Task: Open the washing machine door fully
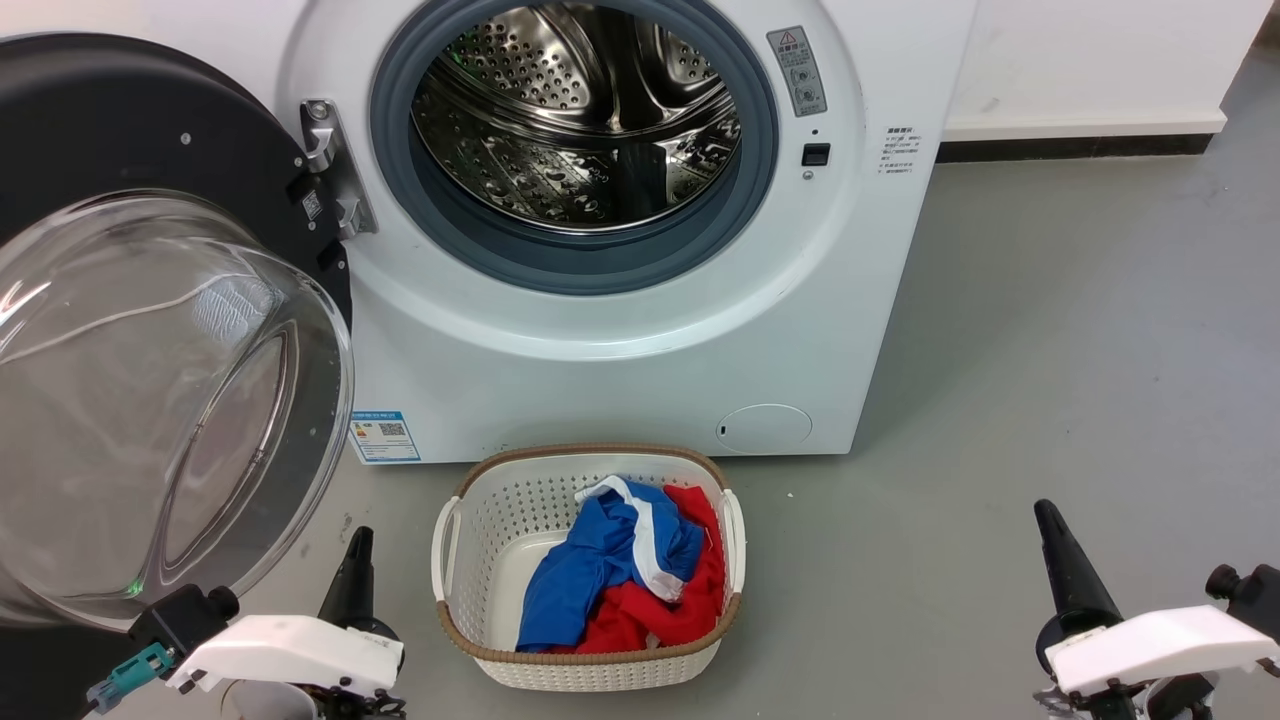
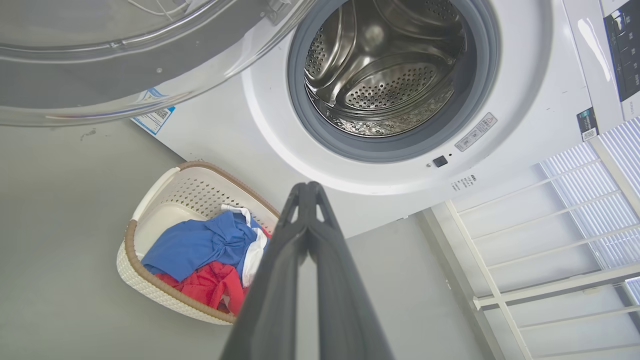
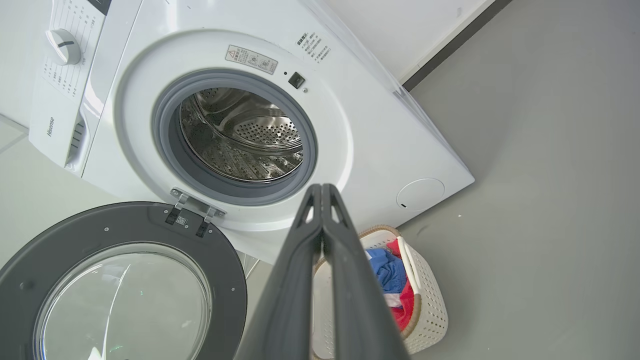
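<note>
The white washing machine [image 1: 620, 350] stands ahead with its steel drum [image 1: 580, 110] exposed inside the grey rubber ring. Its black washing machine door [image 1: 150, 330] is swung wide to the left on the metal hinge [image 1: 335, 170], the clear glass bowl bulging toward me. The door also appears in the left wrist view [image 2: 125, 60] and the right wrist view [image 3: 120, 285]. My left gripper [image 1: 358, 545] hangs low just right of the door's lower rim, shut and holding nothing [image 2: 307, 192]. My right gripper [image 1: 1045, 515] is low at the right over bare floor, shut and holding nothing [image 3: 321, 192].
A white laundry basket [image 1: 480, 520] with a brown woven rim sits on the grey floor in front of the machine, holding blue, red and white clothes [image 1: 625, 570]. A small round white flap [image 1: 765, 427] is at the machine's lower right. A white wall runs behind.
</note>
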Robot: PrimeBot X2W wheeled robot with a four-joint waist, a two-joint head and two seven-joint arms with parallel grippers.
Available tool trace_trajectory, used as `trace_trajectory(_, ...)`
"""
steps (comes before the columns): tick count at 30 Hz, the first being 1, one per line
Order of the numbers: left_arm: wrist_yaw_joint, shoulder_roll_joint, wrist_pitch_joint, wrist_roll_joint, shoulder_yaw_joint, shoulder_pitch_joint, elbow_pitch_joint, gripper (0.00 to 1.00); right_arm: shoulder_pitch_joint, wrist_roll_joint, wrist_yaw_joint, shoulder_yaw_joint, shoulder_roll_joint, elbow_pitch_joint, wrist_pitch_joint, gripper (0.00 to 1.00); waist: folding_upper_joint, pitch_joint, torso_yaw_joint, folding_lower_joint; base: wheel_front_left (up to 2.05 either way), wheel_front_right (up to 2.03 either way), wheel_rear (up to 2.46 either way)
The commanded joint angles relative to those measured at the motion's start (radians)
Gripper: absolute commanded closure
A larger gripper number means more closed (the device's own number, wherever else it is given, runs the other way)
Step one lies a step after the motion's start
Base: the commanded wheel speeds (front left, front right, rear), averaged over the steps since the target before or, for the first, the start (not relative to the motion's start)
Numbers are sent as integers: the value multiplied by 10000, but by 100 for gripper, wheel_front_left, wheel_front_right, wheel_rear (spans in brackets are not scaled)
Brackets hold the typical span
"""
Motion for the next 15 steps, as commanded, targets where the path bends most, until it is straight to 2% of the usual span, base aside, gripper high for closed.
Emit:
trace_trajectory(1,-84,20,58,-198,114,-305,-96,100,-294,262,1,-36,6,-84,32,100,0,3,4,0,0,0,0)
trace_trajectory(15,-425,-250,465,-1519,539,-382,-74,100,-489,1954,1,-138,8,73,241,100,0,45,58,0,0,0,0)
